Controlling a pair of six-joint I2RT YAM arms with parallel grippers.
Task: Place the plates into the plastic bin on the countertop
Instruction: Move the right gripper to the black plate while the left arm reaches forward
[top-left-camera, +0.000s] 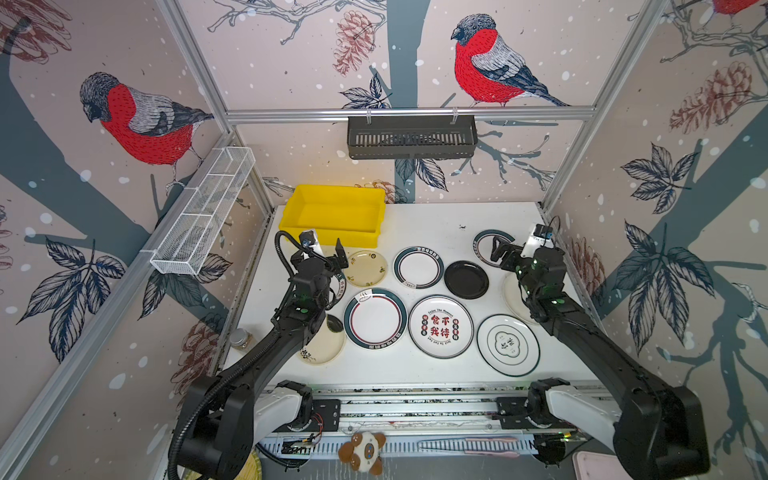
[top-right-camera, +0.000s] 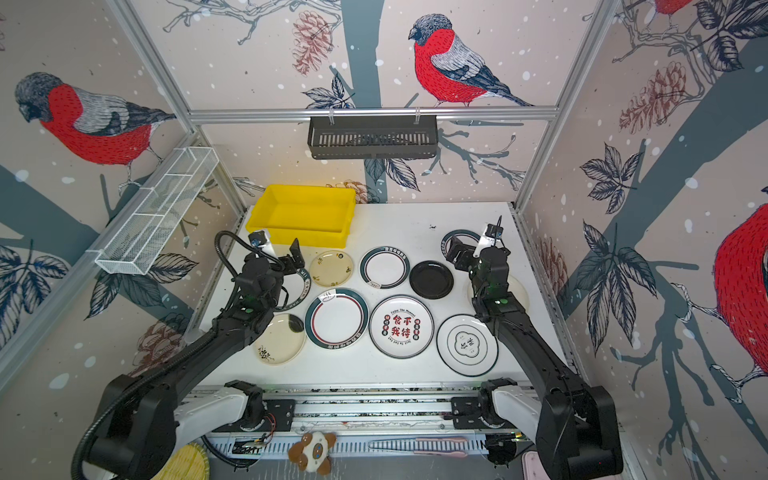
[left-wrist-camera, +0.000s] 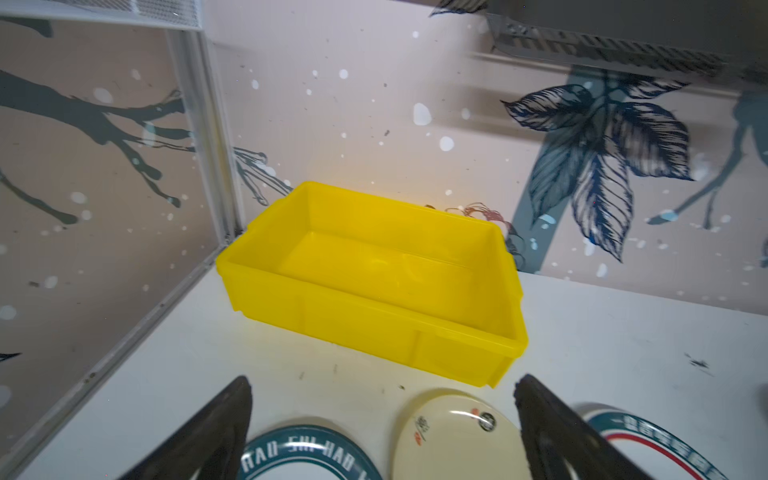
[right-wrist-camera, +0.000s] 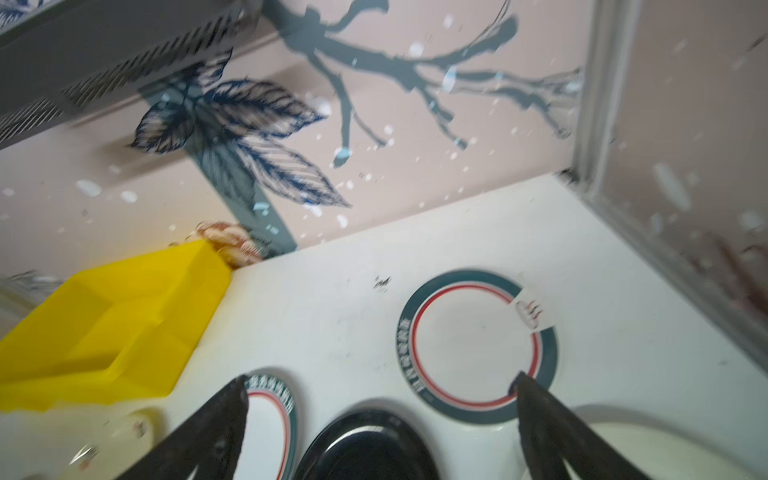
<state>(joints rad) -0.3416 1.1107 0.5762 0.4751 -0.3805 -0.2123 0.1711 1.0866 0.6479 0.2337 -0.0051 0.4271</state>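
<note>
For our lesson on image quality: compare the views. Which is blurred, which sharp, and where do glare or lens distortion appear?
Right wrist view: motion-blurred, plastic bin and wallpaper smeared. Left wrist view: sharp, soft sheen on the bin's floor. Both top views: sharp; wide lens splays the frame posts; black plate glints.

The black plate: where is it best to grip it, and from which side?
The black plate lies flat on the countertop, so probably pinch its raised rim from above, one jaw inside, one outside, at the far edge, which has most room.
</note>
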